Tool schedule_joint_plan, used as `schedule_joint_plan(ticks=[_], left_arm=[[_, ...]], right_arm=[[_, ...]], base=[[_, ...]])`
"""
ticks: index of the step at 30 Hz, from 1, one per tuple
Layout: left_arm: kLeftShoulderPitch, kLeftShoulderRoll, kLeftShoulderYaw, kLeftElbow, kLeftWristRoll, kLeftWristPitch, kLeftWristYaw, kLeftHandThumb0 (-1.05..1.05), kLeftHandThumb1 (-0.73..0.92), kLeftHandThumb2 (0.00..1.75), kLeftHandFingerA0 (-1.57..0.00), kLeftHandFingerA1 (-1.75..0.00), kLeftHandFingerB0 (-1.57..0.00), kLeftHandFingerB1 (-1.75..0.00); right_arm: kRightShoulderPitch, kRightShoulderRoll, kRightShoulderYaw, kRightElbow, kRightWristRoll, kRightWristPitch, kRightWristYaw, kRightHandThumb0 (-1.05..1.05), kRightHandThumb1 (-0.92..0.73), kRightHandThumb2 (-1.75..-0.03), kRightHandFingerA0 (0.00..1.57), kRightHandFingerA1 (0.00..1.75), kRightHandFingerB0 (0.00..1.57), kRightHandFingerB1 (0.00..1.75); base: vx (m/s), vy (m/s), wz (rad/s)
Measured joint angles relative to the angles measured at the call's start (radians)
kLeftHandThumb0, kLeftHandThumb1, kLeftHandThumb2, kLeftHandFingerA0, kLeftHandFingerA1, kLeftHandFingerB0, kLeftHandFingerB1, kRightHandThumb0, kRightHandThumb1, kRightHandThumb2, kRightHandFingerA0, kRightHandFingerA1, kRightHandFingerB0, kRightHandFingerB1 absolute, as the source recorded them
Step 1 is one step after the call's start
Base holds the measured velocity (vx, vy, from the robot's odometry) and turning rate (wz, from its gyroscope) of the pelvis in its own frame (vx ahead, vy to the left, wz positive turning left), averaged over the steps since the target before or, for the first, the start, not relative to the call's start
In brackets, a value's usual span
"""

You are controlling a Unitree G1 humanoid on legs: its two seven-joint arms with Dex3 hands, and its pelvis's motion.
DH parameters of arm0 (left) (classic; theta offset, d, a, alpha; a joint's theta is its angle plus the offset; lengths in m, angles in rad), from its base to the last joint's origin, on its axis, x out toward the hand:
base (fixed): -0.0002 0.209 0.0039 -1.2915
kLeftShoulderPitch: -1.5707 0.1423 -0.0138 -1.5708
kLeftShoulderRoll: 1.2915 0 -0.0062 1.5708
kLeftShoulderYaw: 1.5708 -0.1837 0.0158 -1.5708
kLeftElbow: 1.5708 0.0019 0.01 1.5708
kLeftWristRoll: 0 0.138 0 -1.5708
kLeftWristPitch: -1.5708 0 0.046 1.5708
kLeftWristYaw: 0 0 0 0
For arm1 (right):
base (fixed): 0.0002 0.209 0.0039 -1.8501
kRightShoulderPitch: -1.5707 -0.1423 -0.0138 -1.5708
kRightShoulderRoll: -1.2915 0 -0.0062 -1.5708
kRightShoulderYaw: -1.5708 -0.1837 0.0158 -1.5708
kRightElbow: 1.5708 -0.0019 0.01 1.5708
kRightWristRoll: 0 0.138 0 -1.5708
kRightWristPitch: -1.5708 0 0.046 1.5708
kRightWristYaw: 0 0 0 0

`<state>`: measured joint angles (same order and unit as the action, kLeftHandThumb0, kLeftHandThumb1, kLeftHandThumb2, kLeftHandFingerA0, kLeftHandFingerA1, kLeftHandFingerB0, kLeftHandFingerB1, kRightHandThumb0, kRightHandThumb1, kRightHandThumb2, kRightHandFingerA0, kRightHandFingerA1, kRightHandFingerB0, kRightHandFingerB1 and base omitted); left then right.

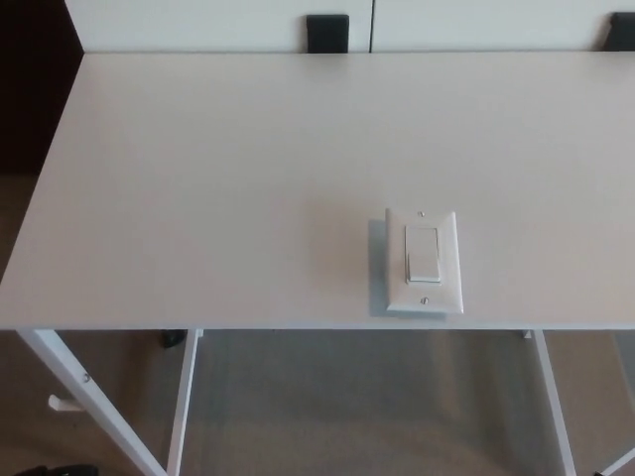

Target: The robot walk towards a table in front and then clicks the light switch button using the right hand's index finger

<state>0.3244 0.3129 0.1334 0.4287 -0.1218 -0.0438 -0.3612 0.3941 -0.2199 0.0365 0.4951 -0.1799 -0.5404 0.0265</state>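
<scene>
0 hands are showing yet; the light switch [424, 261] is lying near the table [198, 178] edge, awaiting reach.

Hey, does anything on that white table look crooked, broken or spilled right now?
Nothing stands out. The light switch lies flat near the front edge of the table, roughly square with it, with no visible damage or spills.

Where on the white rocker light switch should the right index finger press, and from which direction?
Press the raised rocker paddle in the middle of the white rectangular switch plate, coming straight down from above. The plate lies flat on the white table near its front edge, face up. Neither hand is in view.
</scene>
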Motion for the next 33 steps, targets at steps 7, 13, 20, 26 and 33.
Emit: schedule_joint_plan(ticks=[7, 13, 20, 26, 33], left_arm=[[-0.007, 0.001, 0.000, -0.005, 0.000, 0.002, -0.002, -0.18, 0.53, 0.55, -0.59, -0.47, -0.55, -0.41], [-0.006, 0.000, 0.000, -0.013, 0.000, 0.002, -0.002, -0.17, 0.54, 0.56, -0.57, -0.46, -0.54, -0.41], [-0.005, 0.000, 0.000, -0.025, 0.000, 0.002, -0.002, -0.17, 0.54, 0.56, -0.58, -0.46, -0.55, -0.41], [-0.002, 0.000, 0.000, -0.033, 0.000, 0.004, -0.002, -0.17, 0.53, 0.55, -0.60, -0.47, -0.55, -0.41], [0.007, 0.000, 0.000, -0.057, -0.001, 0.011, -0.005, -0.20, 0.52, 0.55, -0.60, -0.47, -0.56, -0.41]], right_arm=[[0.119, 0.016, 0.020, -0.294, 0.022, -0.005, 0.020, -0.56, -0.63, -0.59, 0.68, 0.56, 0.49, 0.39], [0.217, 0.016, 0.041, -0.543, 0.052, 0.000, 0.034, -0.57, -0.64, -0.59, 0.62, 0.54, 0.48, 0.41], [0.309, 0.001, 0.043, -0.836, 0.093, 0.007, 0.043, -0.61, -0.54, -0.93, 0.54, 0.65, 0.38, 0.54], [0.306, -0.017, -0.006, -1.086, 0.120, 0.029, 0.047, -0.63, -0.66, -0.61, 0.44, 0.48, 0.42, 0.36], [0.103, -0.055, -0.099, -1.211, 0.093, 0.145, 0.053, -0.66, -0.67, -0.61, 0.25, 0.41, 0.31, 0.34]], base=[[0.00, 0.000, 0.00], [0.00, 0.000, 0.00], [0.00, 0.000, 0.00], [0.00, 0.000, 0.00], [0.00, 0.000, 0.00]])
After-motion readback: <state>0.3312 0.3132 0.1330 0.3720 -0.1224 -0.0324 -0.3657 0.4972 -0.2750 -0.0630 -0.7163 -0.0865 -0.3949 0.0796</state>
